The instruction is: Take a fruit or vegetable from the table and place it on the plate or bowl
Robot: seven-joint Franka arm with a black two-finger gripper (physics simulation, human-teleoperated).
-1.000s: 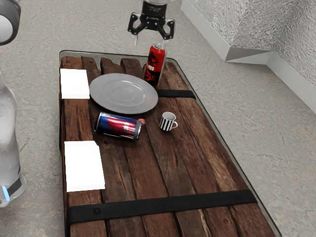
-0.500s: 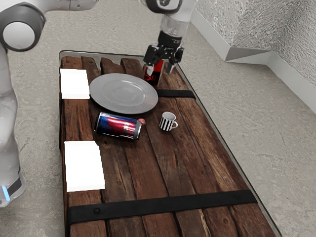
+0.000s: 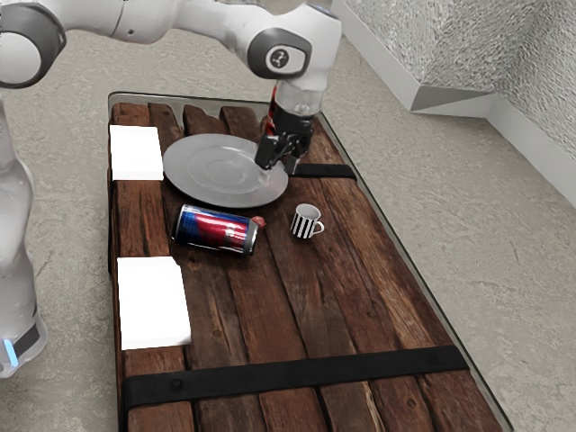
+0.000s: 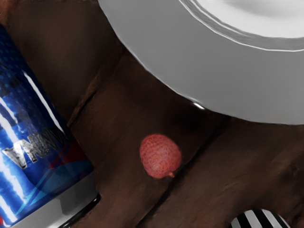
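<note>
Hovering over the bench, jaws apart and empty above the rim of the plate. Blue can lies just beside the plate. Red fruit sits near the plate, not touching it. Probably light, soft and rolls, so pinch across its middle. Wrist view resolves its bumpy skin; in the exterior view it's a speck.

white arm, grey joints, seemingly black claw

red fruit, btwn blue can – plate

Fruit between lying can and cup, plate just behind — all on table
</note>
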